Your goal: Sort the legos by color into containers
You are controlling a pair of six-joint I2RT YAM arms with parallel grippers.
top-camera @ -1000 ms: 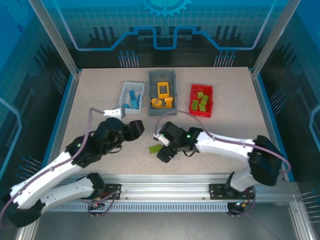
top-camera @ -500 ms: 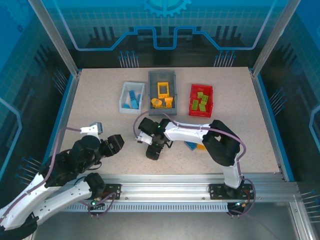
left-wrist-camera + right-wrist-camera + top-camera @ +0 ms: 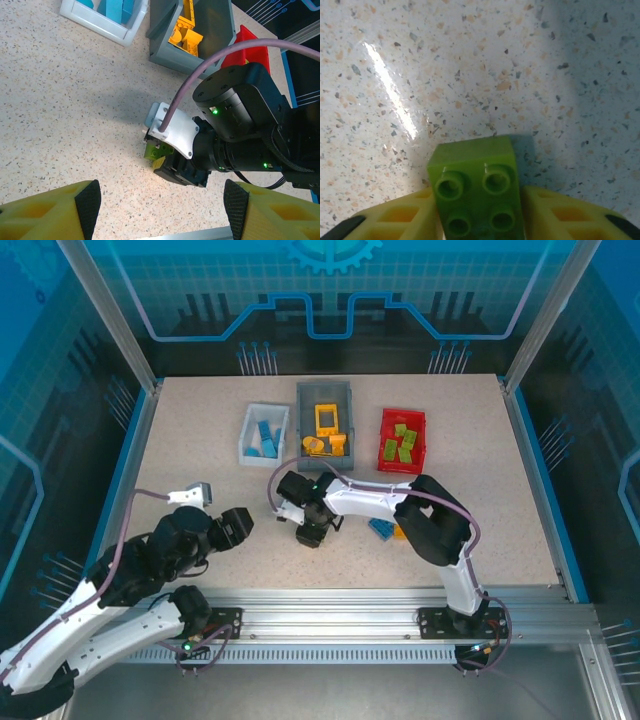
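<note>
Below the grey bin (image 3: 302,426) at centre frame, the right gripper (image 3: 479,223) is clamped on a lime green brick (image 3: 474,167) down at the tabletop (image 3: 190,450); at lower left, the left gripper (image 3: 161,207) hangs with its fingers wide apart, empty.

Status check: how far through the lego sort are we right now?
Done: blue bricks lie in the white bin, yellow pieces in the grey bin, green bricks in the red bin. In hand: the right gripper is shut on a green brick at table level; the left gripper is open and empty. Left: that brick, plus a blue brick and an orange piece loose beside the right arm.
</note>
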